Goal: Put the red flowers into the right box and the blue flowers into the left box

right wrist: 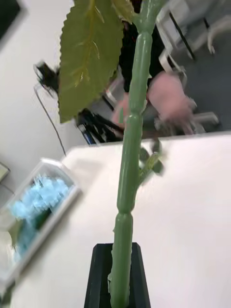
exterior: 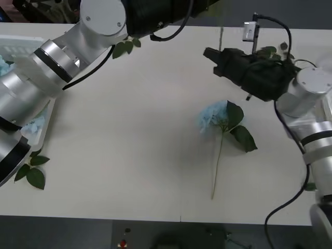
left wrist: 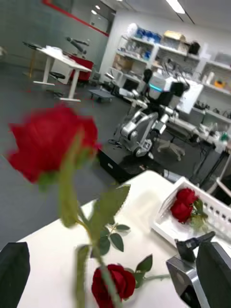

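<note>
Holding blue flowers [exterior: 32,124], the left box [exterior: 21,40] sits at the desk's [exterior: 129,129] left edge. The left pincer [left wrist: 114,250] is spread wide, with a red rose [left wrist: 48,137] close before it. Another blue flower [exterior: 213,116] lies mid-desk, and the right pincer [exterior: 213,56] clamps a green stem [right wrist: 127,183].

Blue flower [exterior: 212,116]: pale sky-blue head, dark green leaves
Red roses [left wrist: 47,137]: deep red
Rose stem [right wrist: 129,178]: green
Left box [right wrist: 36,221]: translucent white

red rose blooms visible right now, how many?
4 red roses: one close to the left wrist camera, one lying on the table, two in the right box. The right end effector grips a stem; further blooms may be hidden.
</note>
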Available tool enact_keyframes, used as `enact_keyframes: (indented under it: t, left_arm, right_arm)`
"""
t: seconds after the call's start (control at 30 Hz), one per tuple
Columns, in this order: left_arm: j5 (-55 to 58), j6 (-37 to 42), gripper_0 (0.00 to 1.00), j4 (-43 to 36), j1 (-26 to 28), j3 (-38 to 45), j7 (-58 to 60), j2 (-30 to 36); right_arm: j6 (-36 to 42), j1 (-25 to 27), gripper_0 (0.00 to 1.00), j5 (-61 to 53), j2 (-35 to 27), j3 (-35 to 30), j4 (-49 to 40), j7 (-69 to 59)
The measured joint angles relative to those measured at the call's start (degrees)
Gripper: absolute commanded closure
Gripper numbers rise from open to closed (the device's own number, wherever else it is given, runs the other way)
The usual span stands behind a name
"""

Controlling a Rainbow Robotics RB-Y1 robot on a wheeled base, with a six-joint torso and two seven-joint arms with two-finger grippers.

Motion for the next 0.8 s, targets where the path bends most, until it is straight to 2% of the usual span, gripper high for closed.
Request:
enact_keyframes:
  t: [0.13,0.23,0.33,0.4,0.57,0.7,0.8]
  left_arm:
    - [14.52,0.15,0.00,-1.79,1.58,-0.69,0.00,3.02]
    - [15.47,5.21,0.00,-6.48,3.16,-2.81,0.00,8.24]
    - [17.47,8.13,0.00,-12.99,8.07,-4.08,0.00,13.08]
    - [16.85,9.35,0.00,-16.62,13.32,-3.96,0.00,15.39]
    - [6.92,16.82,0.00,-18.71,24.70,-1.44,-3.41,18.40]
    - [6.32,21.46,0.00,-19.30,29.19,1.67,-14.34,19.91]
    - [6.30,23.47,0.00,-22.29,31.18,4.39,-17.14,22.16]
  right_arm:
    - [8.81,0.00,1.00,8.64,-13.50,0.02,4.08,-7.09]
    - [15.14,0.01,1.00,12.70,-23.52,-0.05,5.99,-8.36]
    - [22.06,0.01,1.00,16.14,-32.00,-0.63,6.91,-14.08]
    - [25.21,0.01,1.00,17.56,-36.76,-1.42,8.07,-18.70]
    - [29.59,-0.14,1.00,23.42,-45.36,-2.51,16.14,-20.89]
    - [28.14,-0.64,1.00,29.66,-47.98,-2.47,25.67,-20.88]
    - [25.54,-0.65,1.00,32.05,-47.93,-2.45,31.43,-20.84]
